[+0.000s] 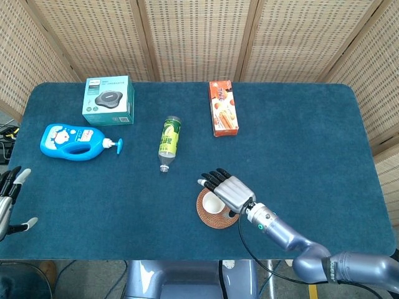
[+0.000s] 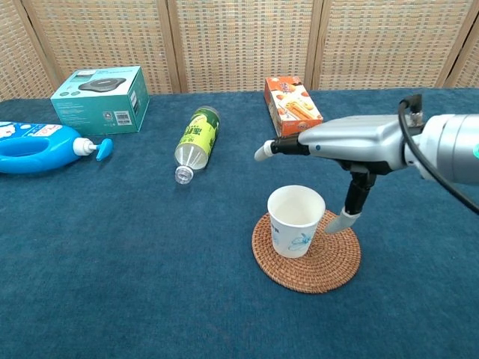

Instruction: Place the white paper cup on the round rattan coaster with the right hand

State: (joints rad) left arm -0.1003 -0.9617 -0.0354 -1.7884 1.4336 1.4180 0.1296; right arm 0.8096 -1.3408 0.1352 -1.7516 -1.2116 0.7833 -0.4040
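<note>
While the left hand (image 1: pixel 9 199) idled at the table's near edge with fingers apart, the white paper cup (image 2: pixel 296 221) stood upright on the round rattan coaster (image 2: pixel 307 250) — released, I judged — the right hand (image 2: pixel 337 142) spread flat above it; only a clean withdrawal remained.

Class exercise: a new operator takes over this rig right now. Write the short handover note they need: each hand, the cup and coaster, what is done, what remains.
Right hand: open, fingers stretched out flat above the white paper cup, thumb pointing down beside it; whether the thumb touches the cup cannot be told.
Left hand: open, idle at the table's left edge, holding nothing.
The cup stands upright on the round rattan coaster, toward its left side.
Done: cup placed and let go.
Left: lift the right hand clear without knocking the cup.
</note>
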